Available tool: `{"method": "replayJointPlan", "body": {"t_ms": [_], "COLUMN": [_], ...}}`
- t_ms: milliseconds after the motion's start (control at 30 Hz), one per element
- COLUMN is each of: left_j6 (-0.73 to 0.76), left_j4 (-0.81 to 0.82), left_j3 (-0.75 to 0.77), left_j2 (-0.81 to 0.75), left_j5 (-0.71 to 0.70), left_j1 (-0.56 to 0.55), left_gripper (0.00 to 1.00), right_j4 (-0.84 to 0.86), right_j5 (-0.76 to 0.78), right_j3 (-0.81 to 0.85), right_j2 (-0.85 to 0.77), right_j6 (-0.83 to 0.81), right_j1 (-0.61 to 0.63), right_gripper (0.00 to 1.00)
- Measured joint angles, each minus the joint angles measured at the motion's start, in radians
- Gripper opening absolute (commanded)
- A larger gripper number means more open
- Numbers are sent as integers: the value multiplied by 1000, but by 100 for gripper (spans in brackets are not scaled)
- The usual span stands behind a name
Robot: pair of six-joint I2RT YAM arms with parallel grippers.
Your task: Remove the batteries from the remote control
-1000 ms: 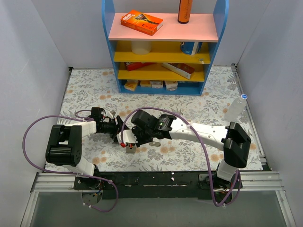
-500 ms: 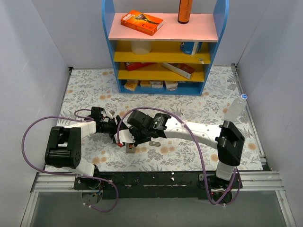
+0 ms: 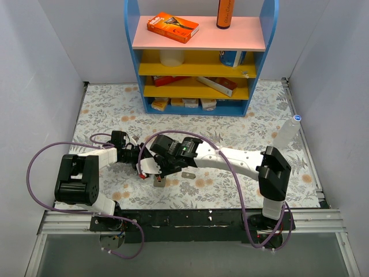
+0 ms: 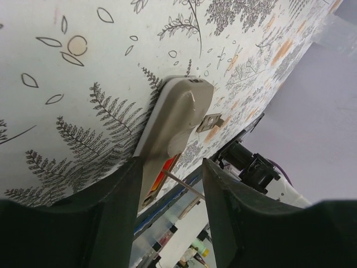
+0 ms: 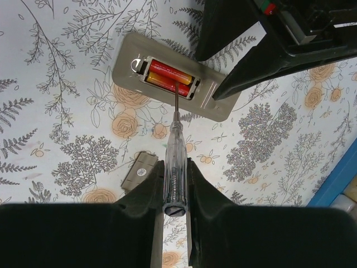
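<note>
Nothing legible anywhere: the print on the orange box (image 3: 173, 27) and on the brown bottle (image 3: 226, 12) atop the shelf (image 3: 230, 39) is too small to read.

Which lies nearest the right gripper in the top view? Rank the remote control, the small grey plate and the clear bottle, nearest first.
From the right gripper, shut on the screwdriver:
1. remote control, just under the tool's tip, mid-table.
2. small grey plate, on the mat a little to the right.
3. clear bottle, far off by the right wall.
</note>
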Motion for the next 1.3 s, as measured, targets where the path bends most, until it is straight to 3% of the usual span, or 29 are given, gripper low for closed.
{"method": "replayJointPlan", "body": {"t_ms": [167, 700, 1300], "left_j6": [-3, -3, -2], "left_j4": [5, 7, 14], "left_j3": [0, 0, 2], "left_j2": [0, 14, 36], "left_j5": [21, 32, 42], "left_j1": [-2, -8, -10], "left_gripper": [37, 33, 27], "right_j4": [-55, -181, 124], "right_j5": [39, 115, 40], "right_j3": [77, 243, -114], "right_j2": [54, 160, -50], "right_j6": [19, 75, 64], "right_j1": [14, 53, 3], "right_gripper": [1, 1, 1]}}
